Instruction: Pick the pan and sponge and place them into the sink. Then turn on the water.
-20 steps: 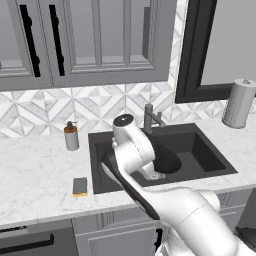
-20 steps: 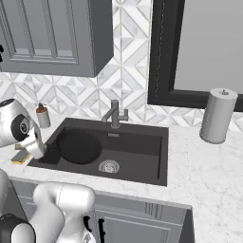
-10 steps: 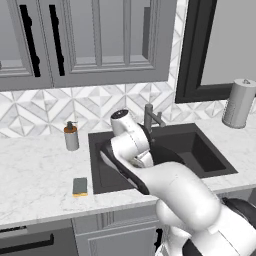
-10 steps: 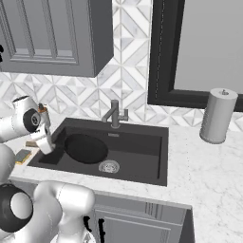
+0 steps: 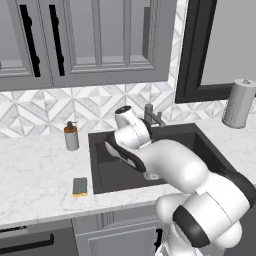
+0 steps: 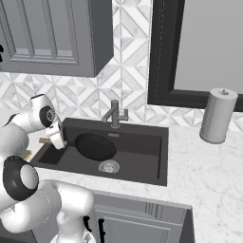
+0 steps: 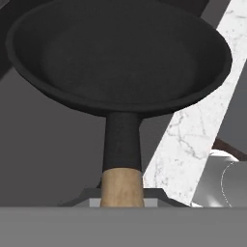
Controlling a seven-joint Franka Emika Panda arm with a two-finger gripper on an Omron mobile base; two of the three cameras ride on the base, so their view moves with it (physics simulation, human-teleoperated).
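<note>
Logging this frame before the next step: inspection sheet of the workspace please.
Surface: white marble counter.
Pan: held over the sink, wooden handle toward the tool.
Sponge: flat on the counter, left of the sink.
Faucet: no water seen.
Clutter: soap dispenser, paper towel roll.
Tool: at the handle; gripping it.
Cables: nothing seen.
Surroundings: grey cabinets, patterned tile backsplash, dark window frame.

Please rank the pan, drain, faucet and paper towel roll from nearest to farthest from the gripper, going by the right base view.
1. Pan: next to the gripper, over the sink's left half.
2. Drain and faucet: too close to call; drain on the basin floor, faucet at the back rim.
3. Paper towel roll: far right counter.
</note>
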